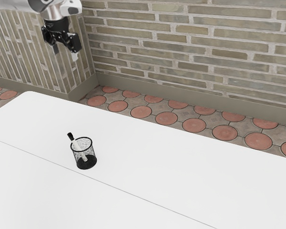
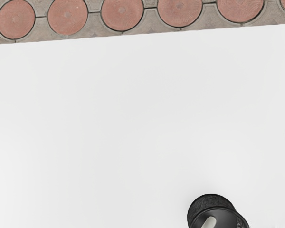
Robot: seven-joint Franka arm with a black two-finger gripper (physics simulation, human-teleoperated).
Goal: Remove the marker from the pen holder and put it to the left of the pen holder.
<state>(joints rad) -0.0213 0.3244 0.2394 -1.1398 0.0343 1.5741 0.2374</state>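
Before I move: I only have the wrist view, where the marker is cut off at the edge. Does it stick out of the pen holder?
Observer: Yes. The marker's black end rises above the rim of the pen holder, leaning toward the exterior view's left.

Operator: Are my jaws empty?

Observer: Yes, the gripper is open, with only wall behind the gap between its jaws.

Operator: Any mark on the table near the holder?

Observer: A thin seam runs past its base, without touching it.
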